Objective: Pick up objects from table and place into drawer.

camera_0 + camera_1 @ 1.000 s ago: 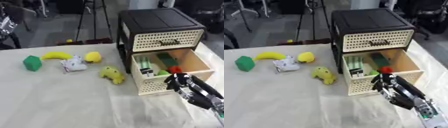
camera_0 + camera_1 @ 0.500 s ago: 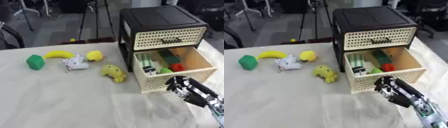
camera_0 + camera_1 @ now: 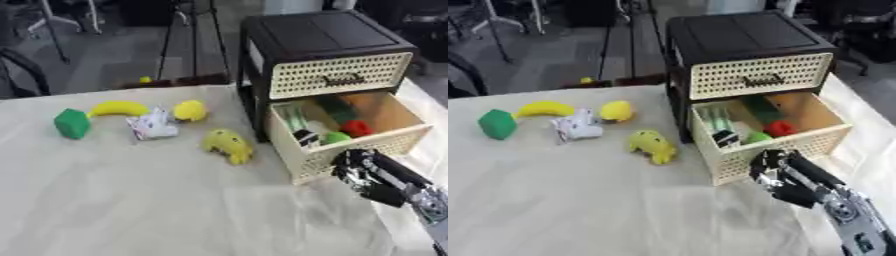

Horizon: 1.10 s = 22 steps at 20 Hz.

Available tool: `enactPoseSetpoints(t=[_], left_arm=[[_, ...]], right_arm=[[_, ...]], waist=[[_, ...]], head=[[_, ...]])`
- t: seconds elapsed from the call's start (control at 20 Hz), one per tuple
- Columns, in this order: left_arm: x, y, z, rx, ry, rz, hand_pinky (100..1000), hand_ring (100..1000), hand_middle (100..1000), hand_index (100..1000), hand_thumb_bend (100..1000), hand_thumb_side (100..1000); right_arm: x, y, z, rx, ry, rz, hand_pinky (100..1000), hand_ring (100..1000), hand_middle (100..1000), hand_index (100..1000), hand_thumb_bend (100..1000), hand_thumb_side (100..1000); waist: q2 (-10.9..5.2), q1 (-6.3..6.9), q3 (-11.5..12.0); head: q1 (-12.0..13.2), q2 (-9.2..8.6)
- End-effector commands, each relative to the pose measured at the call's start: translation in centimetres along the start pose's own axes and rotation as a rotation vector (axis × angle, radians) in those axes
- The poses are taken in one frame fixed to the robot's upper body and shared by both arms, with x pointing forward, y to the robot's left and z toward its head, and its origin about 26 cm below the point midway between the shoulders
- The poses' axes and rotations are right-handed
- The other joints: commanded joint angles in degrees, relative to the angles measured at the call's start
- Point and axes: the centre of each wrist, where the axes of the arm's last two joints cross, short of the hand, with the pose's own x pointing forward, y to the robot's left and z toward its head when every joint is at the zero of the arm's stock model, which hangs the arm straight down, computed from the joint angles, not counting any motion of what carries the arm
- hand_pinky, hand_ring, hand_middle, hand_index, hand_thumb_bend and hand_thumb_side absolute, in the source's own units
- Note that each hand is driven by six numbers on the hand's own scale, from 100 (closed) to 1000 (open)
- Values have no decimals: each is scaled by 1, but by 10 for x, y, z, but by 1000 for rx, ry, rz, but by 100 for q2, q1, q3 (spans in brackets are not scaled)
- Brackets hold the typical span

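Several things inside the open cream lattice drawer [image 3: 350, 150] are running together for me: I am making out a red lump [image 3: 357, 128], a small green ball [image 3: 338, 137], a pale boxed item with a dark end [image 3: 302, 136] and a dark green shape behind, but no more than that. My right hand [image 3: 785, 172] is hanging just in front of the drawer's front wall, fingers curled in on themselves with nothing in them that I can see; the forearm is cut off at the lower right corner. My left hand is showing in neither view.

On the white cloth-covered table [image 3: 131, 200], the yellow duck-like soft toy [image 3: 229, 145] is lying nearest the black two-drawer cabinet [image 3: 319, 45], its long axis running diagonally from upper left to lower right. Further left, I am seeing a yellow lemon-shaped piece [image 3: 190, 110], a white crumpled packet [image 3: 153, 124] I cannot read, a yellow banana [image 3: 119, 107] lying crosswise, and a green block [image 3: 72, 123].
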Motion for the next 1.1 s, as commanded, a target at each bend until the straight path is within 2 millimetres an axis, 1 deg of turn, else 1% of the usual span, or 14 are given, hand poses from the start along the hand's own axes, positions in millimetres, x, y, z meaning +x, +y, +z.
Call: enactPoseSetpoints(t=[0.05, 0.25, 0.5, 1.1], left_arm=[[5, 7, -2, 11, -23, -10, 538, 514, 622, 739, 629, 805], [5, 5, -1, 11, -21, -4, 538, 514, 621, 739, 627, 805], [5, 3, -1, 4, -22, 6, 537, 513, 620, 739, 625, 807], [6, -1, -2, -3, -24, 23, 537, 511, 618, 740, 606, 807]], right_arm=[[-7, -13, -3, -2, 30, 47, 434, 709, 743, 686, 100, 1000], [-7, -22, -11, -12, 19, 70, 439, 709, 743, 687, 100, 1000], [-1, -31, -25, -26, -18, 87, 442, 709, 742, 687, 100, 1000], [20, -40, -61, -22, -109, 95, 454, 717, 748, 692, 100, 1000]], waist=[[-41, 14, 49], [-41, 18, 125], [-45, 28, 199], [-31, 29, 366]], head=[[-33, 58], [-57, 65], [-92, 53], [-166, 36]])
